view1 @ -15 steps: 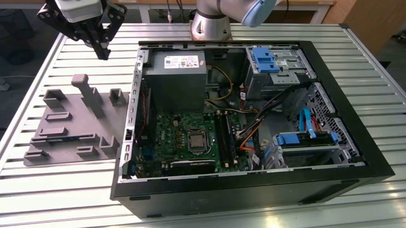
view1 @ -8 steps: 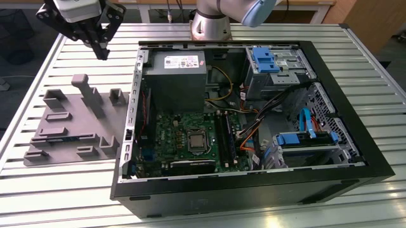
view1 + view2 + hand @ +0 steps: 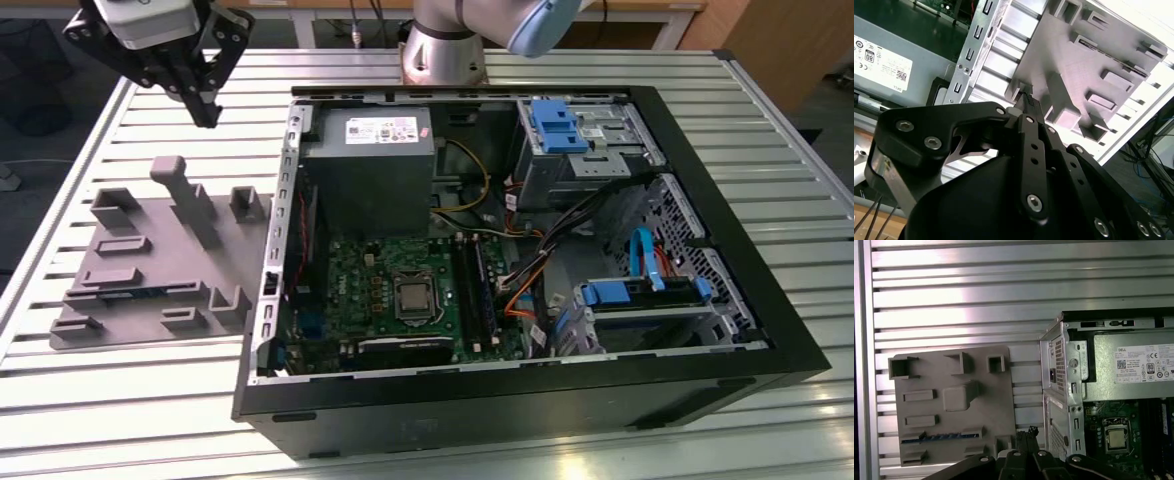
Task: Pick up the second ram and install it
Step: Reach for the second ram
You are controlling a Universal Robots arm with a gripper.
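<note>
Jaws closed tip to tip, nothing between them. In the exterior view, your gripper [image 3: 207, 118] hangs over the slatted table [image 3: 120, 400], at about 12 o'clock from the grey fixture plate [image 3: 174, 265] and 10 o'clock from the open PC case [image 3: 534, 400]. The second ram [image 3: 154, 291] shows as a thin blue strip in a slot on the plate's 6 o'clock side, well apart from the gripper.

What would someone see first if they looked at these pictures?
The big open computer case with its green motherboard sits in the middle of the exterior view. On that view's left lies a grey tray holding the second ram, with the gripper high above, shut and empty.
</note>
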